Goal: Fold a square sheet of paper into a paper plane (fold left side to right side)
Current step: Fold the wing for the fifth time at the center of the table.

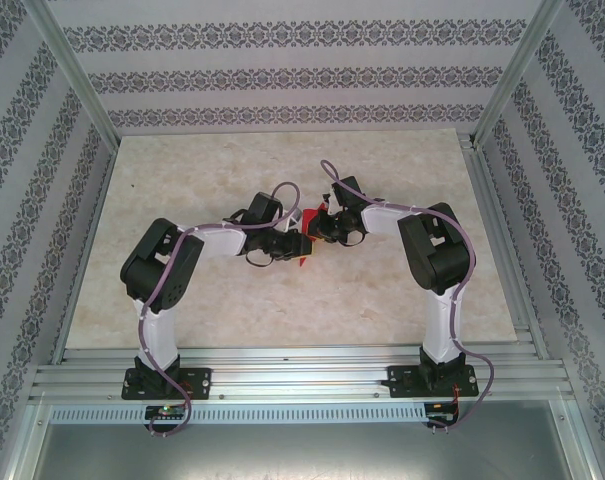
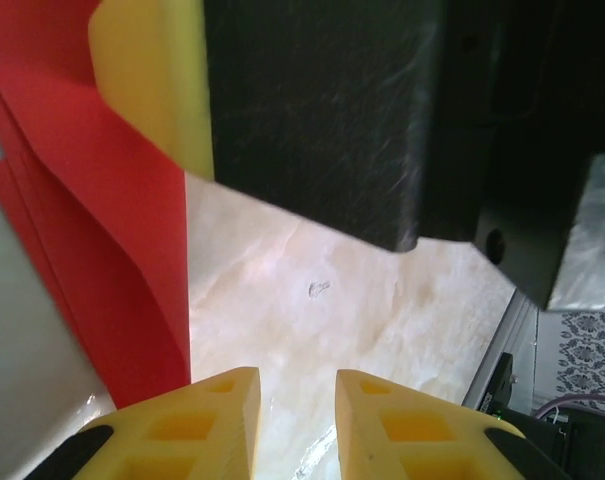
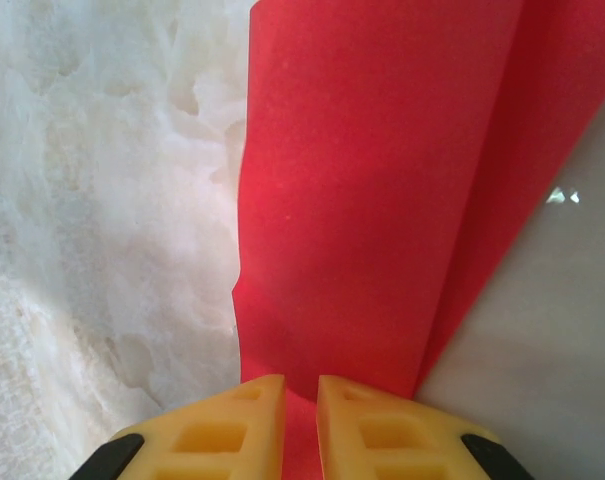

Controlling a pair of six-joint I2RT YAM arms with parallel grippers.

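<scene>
- The marble-patterned table [image 1: 182, 180] has both arms meeting at its centre, with the folded red sheet of paper [image 1: 308, 219] standing between their tips.
- The right gripper [image 3: 300, 395] is the farther one. It is part open over the sheet, and in its wrist view the paper's long axis runs away toward 12 to 1 o'clock.
- The left gripper [image 2: 297, 395] is parted and grasps nothing. The sheet rises at 9 to 11 o'clock, just beside its left fingertip [image 2: 197, 425] rather than in the gap, so a regrasp probably needs a shift that way.
</scene>
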